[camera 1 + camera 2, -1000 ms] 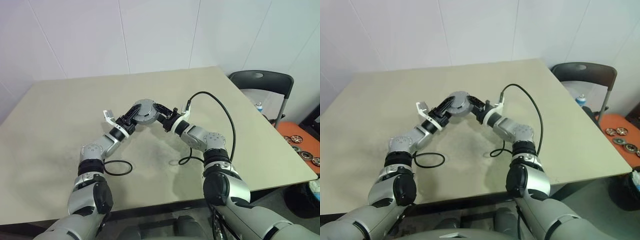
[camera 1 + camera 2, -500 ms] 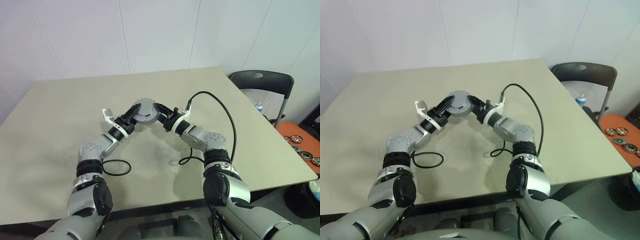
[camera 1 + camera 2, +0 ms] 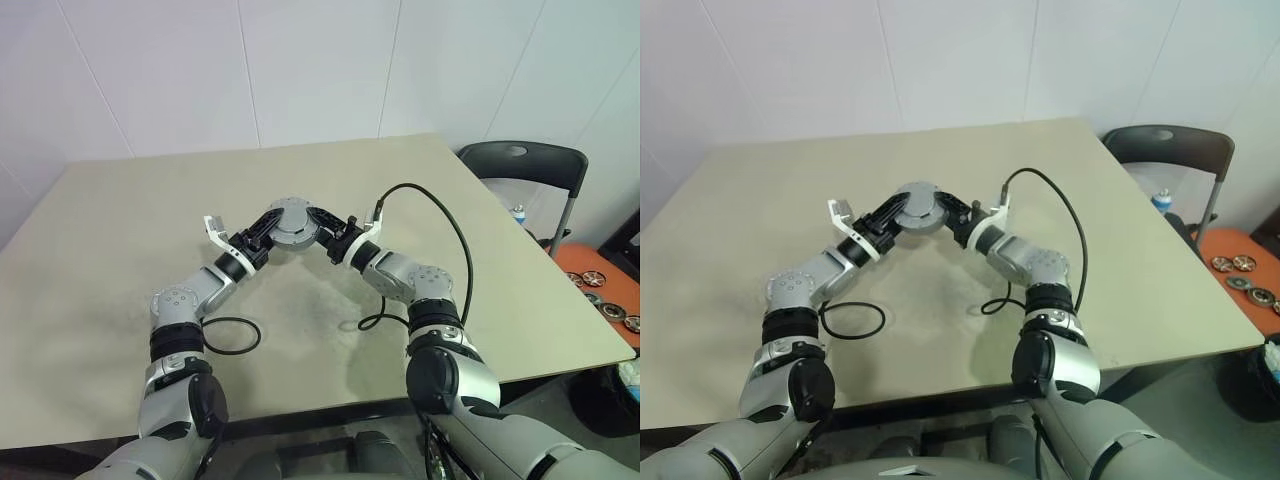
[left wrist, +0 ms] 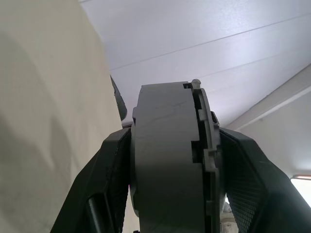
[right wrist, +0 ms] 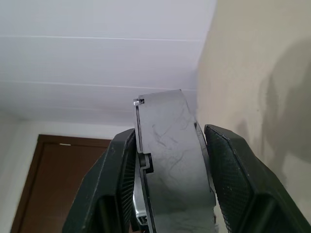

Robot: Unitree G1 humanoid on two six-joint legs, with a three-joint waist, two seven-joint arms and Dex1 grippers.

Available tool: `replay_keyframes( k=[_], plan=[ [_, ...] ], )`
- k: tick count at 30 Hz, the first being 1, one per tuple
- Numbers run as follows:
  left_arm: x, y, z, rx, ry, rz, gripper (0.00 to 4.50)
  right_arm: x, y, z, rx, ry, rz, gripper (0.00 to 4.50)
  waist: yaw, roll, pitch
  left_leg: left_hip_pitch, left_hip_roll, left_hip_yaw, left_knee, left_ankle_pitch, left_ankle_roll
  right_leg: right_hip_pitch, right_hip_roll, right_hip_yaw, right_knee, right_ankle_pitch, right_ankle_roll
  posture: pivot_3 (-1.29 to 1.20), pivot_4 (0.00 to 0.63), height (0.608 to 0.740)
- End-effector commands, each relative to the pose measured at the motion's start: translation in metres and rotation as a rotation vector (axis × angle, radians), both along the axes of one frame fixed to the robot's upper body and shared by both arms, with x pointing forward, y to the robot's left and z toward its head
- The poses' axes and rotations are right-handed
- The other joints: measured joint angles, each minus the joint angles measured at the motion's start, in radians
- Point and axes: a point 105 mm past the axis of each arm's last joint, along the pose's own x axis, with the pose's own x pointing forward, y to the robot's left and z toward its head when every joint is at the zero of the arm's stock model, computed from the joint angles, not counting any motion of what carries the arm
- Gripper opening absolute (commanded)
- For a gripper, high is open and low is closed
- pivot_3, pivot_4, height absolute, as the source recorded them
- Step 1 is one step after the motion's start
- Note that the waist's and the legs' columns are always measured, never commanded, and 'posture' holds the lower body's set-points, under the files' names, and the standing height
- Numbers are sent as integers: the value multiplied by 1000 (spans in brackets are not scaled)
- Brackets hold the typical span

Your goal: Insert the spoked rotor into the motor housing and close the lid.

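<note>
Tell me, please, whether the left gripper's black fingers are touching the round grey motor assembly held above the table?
Touching. The left wrist view shows both black fingers pressed flat against the grey round assembly, with no gap.

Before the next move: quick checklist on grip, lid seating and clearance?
1. Left gripper clamped on the assembly: ok, a finger on each flat face in the left wrist view.
2. Right gripper clamped too: ok, its fingers flank the grey body.
3. Assembly clear of the table: ok, held above it between both arms.
4. Lid fully seated on the housing: cannot tell; a stepped seam shows along the edge.
5. Rotor inside: cannot tell, hidden.
6. Cables clear of the assembly: ok.
</note>
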Motion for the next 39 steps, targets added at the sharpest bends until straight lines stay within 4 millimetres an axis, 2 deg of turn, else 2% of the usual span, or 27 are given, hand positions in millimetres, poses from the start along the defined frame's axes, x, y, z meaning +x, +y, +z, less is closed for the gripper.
replay_keyframes(
  k=[1, 2, 3, 4, 7, 16, 23, 27, 31, 35, 39],
  plan=[
    [0, -2, 17, -28, -67, -19, 2359, 3, 6, 14, -119, -118, -18, 2168, 1, 0, 0, 0, 0, 0, 0, 0, 0, 0, 0, 0, 0, 0, 0, 0, 0, 740],
    [0, -1, 16, -26, -65, -15, 2359, 4, 6, 13, -123, -118, -27, 2168, 1, 0, 0, 0, 0, 0, 0, 1, -1, 0, 0, 0, 0, 0, 0, 0, 0, 740],
    [1, -1, 16, -24, -64, -12, 2359, 3, 6, 13, -117, -118, -28, 2564, 1, -1, 0, 0, 0, 0, 0, 1, -2, 0, 0, 0, 0, 0, 0, 0, 0, 740],
    [1, -1, 16, -24, -64, -11, 2359, 3, 7, 12, -112, -116, -28, 2736, 1, -1, 0, 0, 0, 0, 0, 1, -2, 0, 0, 0, 0, 0, 0, 0, 0, 740],
    [2, 1, 15, -23, -61, 2, 2359, -2, 10, 11, -61, -73, 30, 3697, 1, -1, -1, 0, 0, 0, 0, 1, -2, 0, 0, 0, 0, 0, 0, 0, 0, 740],
    [3, 12, 14, -14, -65, 44, 2359, 7, -1, 4, -75, -35, -37, 3697, 0, -1, -1, 0, 0, 0, 0, 1, -2, 0, 0, 0, 0, 0, 0, 0, 0, 740],
    [-1, 56, 18, 24, -78, 170, 2359, 12, -8, 7, -40, -39, -69, 3697, -4, -1, -1, 0, 0, 0, 0, 1, -2, 0, 0, 0, 0, 0, 0, 0, 0, 740],
    [-6, 92, 28, 87, -122, 286, 2359, 11, -4, 5, -50, -39, -59, 3697, -2, -2, -1, 0, 0, 0, 0, 1, -2, 0, 0, 0, 0, 0, 0, 0, 0, 740],
    [-9, 132, 35, 213, -138, 419, 2359, 9, 3, 0, -82, -36, -39, 3697, -2, -2, -1, 0, 0, 0, 0, 1, -2, 0, 0, 0, 0, 0, 0, 0, 0, 740],
    [-17, 185, 47, 352, -157, 545, 2359, 6, 8, -4, -87, -31, -22, 3697, -5, -3, -1, 1, 0, 0, -1, 1, -2, 0, 1, 0, 1, 0, 0, 0, 0, 740],
    [-24, 227, 37, 487, -93, 628, 2359, 5, 10, -5, -99, -29, -11, 3697, -6, -3, -2, 2, 0, 0, -1, 1, -2, 0, 1, 0, 1, 0, 0, 0, 0, 740]
  ],
)
